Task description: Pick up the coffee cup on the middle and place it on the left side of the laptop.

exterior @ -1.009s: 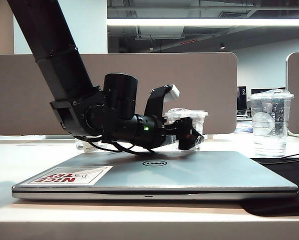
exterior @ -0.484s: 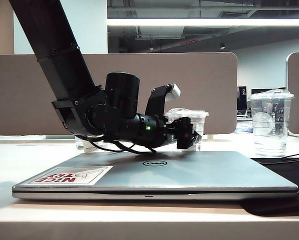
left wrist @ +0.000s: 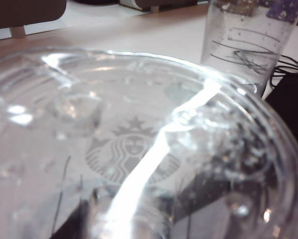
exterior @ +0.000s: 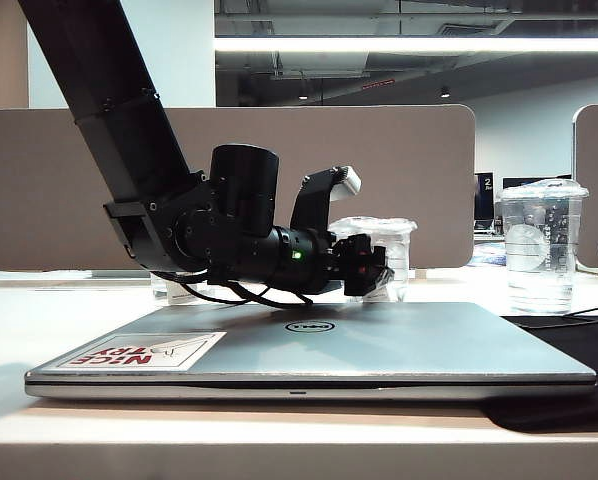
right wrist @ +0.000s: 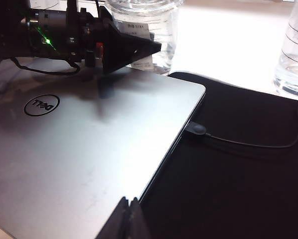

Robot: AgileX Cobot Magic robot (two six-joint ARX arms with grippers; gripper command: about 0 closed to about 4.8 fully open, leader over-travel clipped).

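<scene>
Left tool reaches low over the closed laptop to the cup, which stands on the table behind the laptop's far edge, near the middle. Tool fingers lie against the cup's side at label height; whether they are clamped on it or only alongside, cannot tell. Cup upright, lid on. In the left wrist view the cup's clear lid fills nearly everything, a round mermaid logo showing through it; the tool itself not visible there.

Tall cup stands on the table well apart to the right, just beyond a black mat that lies beside the laptop and partly under its right edge. A thin cable runs across the mat to a plug at the laptop's side.

Laptop lid shows the round logo in the centre and a red-and-white sticker at its near left corner.

Right tool is held off to the right of the laptop, tips together, holding nothing.
</scene>
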